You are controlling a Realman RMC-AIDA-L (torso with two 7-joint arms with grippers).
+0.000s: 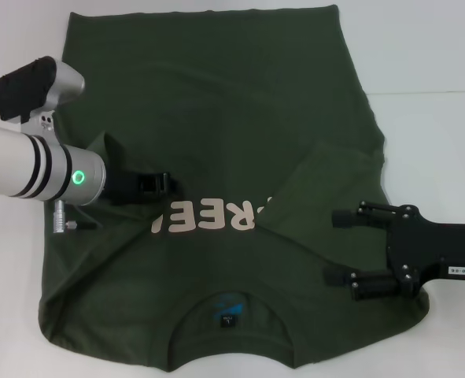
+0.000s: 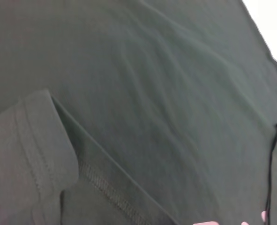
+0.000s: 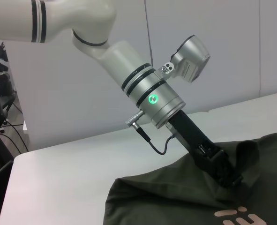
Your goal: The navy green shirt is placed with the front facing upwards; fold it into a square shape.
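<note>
Navy green shirt (image 1: 216, 126) lies flat on the white table (image 1: 437, 134), front up, collar (image 1: 230, 303) at the near edge, hem at the far edge. Pale chest print (image 1: 212, 220) runs across the middle, partly covered on the robot's right by a sleeve (image 1: 326, 185) folded in over the body. Small dark neck label (image 1: 229, 313) with blue mark sits inside the collar.

Left gripper (image 1: 157, 189) is down on the cloth just to the robot's left of the print, beside a raised fold of the shirt's left sleeve (image 1: 106, 150); jaws look pinched on that fabric in the right wrist view (image 3: 222, 168). Left wrist view shows mostly green cloth up close, a hemmed sleeve edge (image 2: 40, 140) lying over the shirt body.

Right gripper (image 1: 338, 246) hovers over the shirt's right shoulder area, between the folded sleeve and the collar, jaws wide apart, two black fingers (image 1: 358, 214) pointing toward the print, nothing between them.
</note>
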